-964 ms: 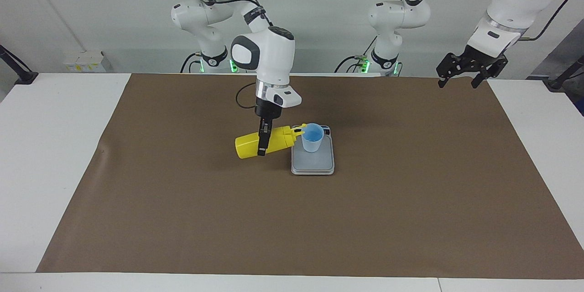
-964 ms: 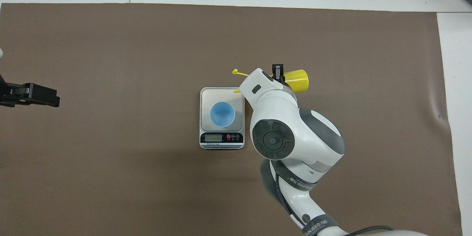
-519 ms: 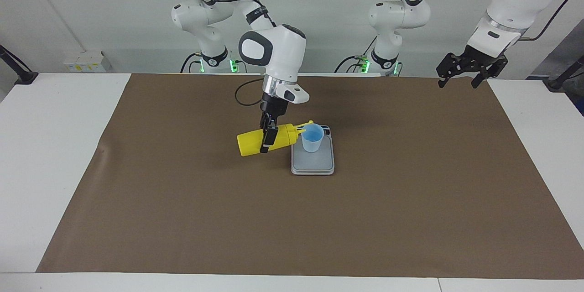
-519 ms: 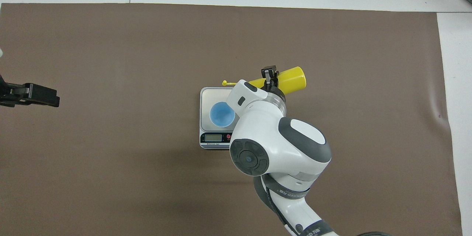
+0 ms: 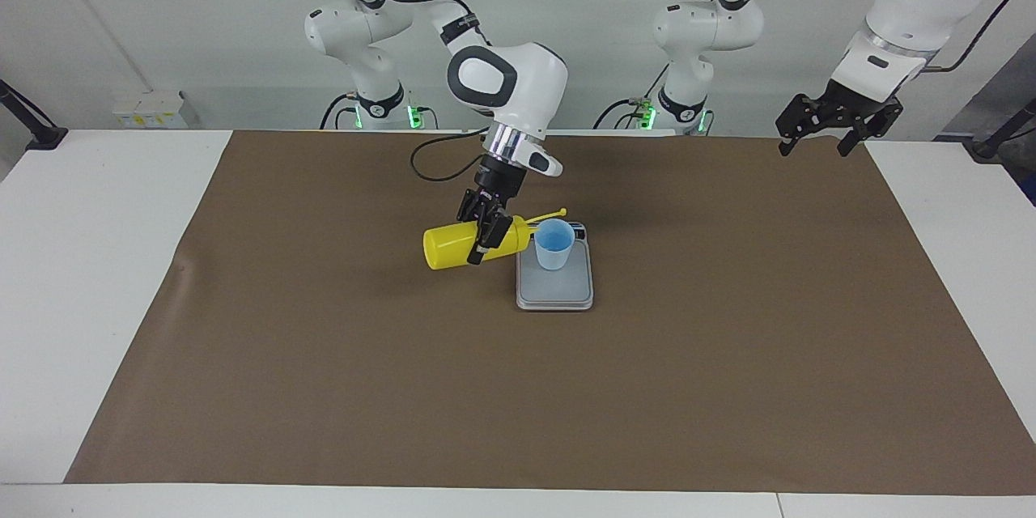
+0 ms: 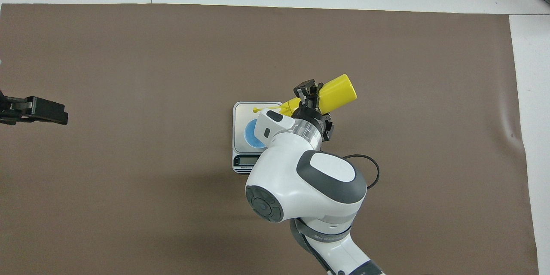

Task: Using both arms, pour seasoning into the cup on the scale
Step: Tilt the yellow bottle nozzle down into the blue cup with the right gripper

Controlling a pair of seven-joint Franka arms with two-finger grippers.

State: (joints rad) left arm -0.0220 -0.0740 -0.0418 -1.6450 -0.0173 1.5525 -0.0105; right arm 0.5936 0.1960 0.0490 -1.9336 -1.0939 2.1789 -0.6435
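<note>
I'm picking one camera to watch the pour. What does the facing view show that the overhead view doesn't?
Facing view only: the whole cup standing on the scale.
Overhead view only: the scale's display strip; the right arm hides most of the cup.
Both: the right gripper shut on the seasoning bottle, tipped with its nozzle toward the cup.

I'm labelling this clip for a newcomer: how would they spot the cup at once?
Find the brown mat covering the table; near its middle lies a small silver-grey scale. The cup stands on it: small, pale blue, handleless, unlike the yellow bottle tipped toward it in the right gripper.
</note>
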